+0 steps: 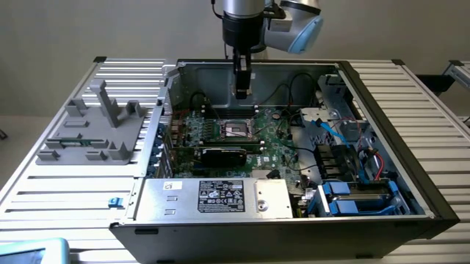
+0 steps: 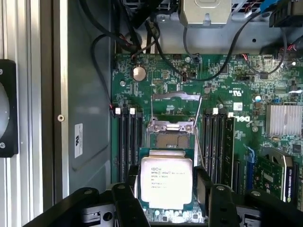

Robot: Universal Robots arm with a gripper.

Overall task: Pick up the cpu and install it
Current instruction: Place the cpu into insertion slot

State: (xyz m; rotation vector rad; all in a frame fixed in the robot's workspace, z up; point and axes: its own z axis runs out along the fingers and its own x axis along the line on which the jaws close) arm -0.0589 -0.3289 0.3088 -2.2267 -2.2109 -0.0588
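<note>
Above the socket (image 2: 169, 138), we see the pincer (image 2: 167, 188) closed on the cpu (image 2: 166, 178), its fingers (image 2: 202, 187) pressing two opposite edges of the chip. Memory slots (image 2: 127, 142) crowd both sides of the socket, and its metal frame (image 2: 175, 100) stands raised, leaving the recess open. Black cables (image 2: 102, 52) loop beyond the socket by the case wall (image 2: 90, 109). We cannot read the cpu's dark print. Beside the socket, white board lettering (image 2: 241, 119) looks like Dell.
</note>
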